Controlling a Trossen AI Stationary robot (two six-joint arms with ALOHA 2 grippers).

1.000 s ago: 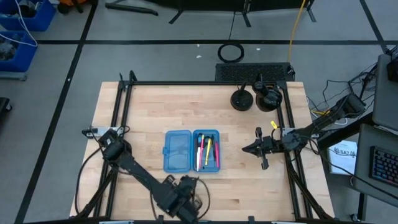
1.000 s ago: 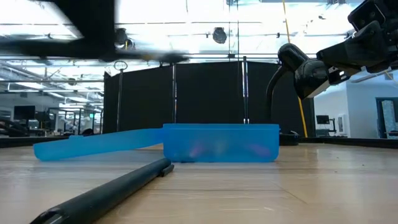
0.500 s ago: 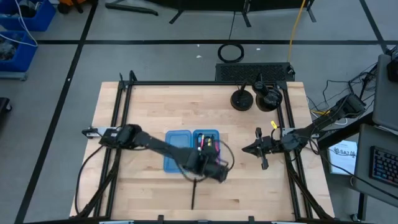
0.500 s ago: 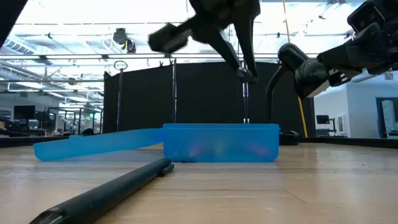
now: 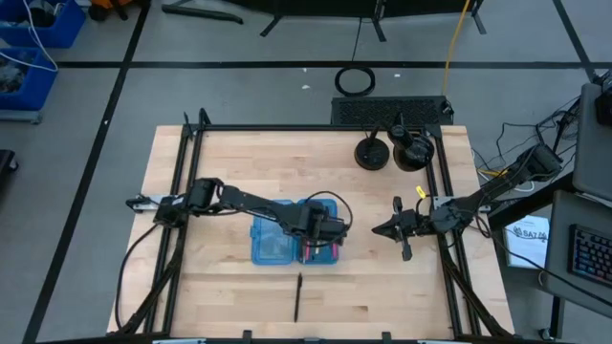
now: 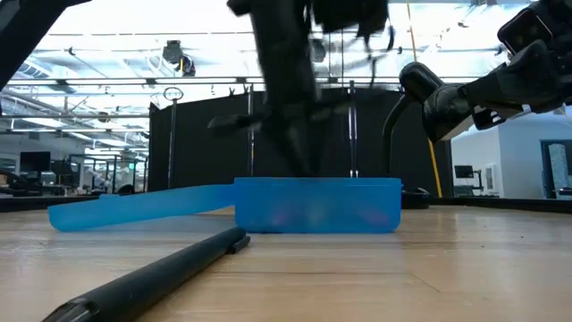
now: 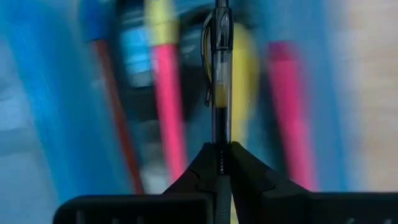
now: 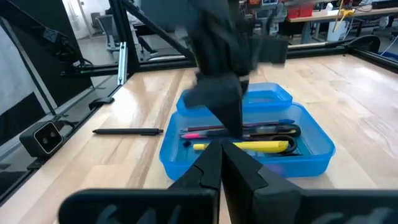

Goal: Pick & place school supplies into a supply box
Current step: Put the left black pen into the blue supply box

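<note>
I have the left gripper point(image 5: 320, 232) at frame centre, jaws clamped on a slim clear-barrelled pen point(image 7: 221, 81), over the translucent blue plastic pencil case point(image 5: 271, 250). Next: lower, release. A black pen point(image 5: 297, 296) waits on the surface below; right gripper point(image 5: 387, 228) idles mid-right, jaws closed.

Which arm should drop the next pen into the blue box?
The left. Its claw already grips a pen right above the box. The right claw waits beside it, shut on nothing.
</note>
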